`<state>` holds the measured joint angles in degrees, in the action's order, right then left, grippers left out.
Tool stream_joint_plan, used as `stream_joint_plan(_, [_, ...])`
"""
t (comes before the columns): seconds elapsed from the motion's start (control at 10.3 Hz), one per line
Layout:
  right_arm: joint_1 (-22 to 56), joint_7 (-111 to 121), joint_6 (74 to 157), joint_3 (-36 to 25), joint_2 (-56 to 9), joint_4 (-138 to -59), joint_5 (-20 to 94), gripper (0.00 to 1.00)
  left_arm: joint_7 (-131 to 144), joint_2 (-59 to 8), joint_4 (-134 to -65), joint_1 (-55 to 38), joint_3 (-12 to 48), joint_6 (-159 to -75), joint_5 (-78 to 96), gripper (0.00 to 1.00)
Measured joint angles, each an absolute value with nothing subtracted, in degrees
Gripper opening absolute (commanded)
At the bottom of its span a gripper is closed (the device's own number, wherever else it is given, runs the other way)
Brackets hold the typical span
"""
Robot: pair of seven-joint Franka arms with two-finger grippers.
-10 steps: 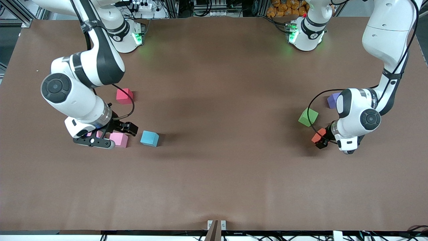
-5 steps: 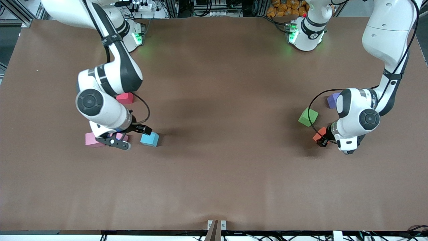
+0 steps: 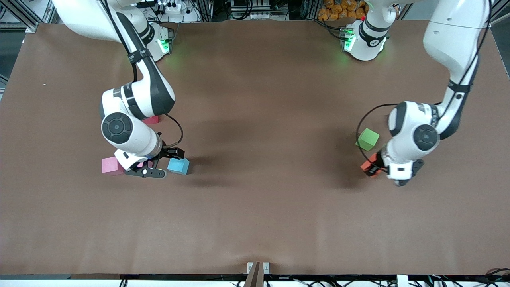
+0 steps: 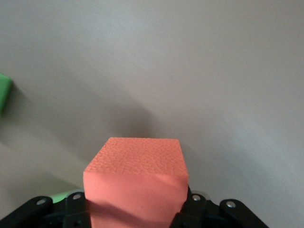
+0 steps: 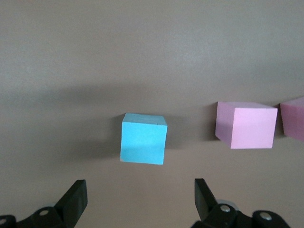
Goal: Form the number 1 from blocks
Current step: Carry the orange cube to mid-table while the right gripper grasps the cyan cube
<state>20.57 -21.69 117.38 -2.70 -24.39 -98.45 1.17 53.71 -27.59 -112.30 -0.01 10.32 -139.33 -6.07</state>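
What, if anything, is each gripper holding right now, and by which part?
The left gripper holds the orange cube by its opposite sides; the right gripper is open, holding nothing.

No legible text or labels

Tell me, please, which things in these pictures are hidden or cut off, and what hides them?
1. Red cube, front view: mostly covered by the right arm.
2. Light pink cube, front view: almost hidden under the open right hand.
3. Green cube, left wrist view: cut off by the picture's edge.
4. Left hand, left wrist view: fingers hidden by the orange cube it grips.
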Motion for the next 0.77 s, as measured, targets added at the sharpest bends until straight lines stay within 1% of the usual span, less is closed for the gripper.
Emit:
stream_joint_plan(0.29, [20.3, -22.7, 121.2, -2.9, -26.7, -98.8, 1.6, 1.0, 59.4, -25.9, -112.2, -5.0, 16.4, -138.3, -6.1, 0.0])
stream_joint_plan(0.48, [20.4, -25.5, 123.2, -2.9, -29.0, -98.8, 1.8, 1.0, 62.7, -25.5, -112.1, -10.4, 18.9, -137.3, -6.1, 0.0])
stream_joint_plan(0.77, [20.4, -26.9, 123.6, -2.9, -30.5, -99.0, 1.9, 1.0, 68.3, -25.4, -111.2, -18.1, 22.2, -134.9, -6.1, 0.0])
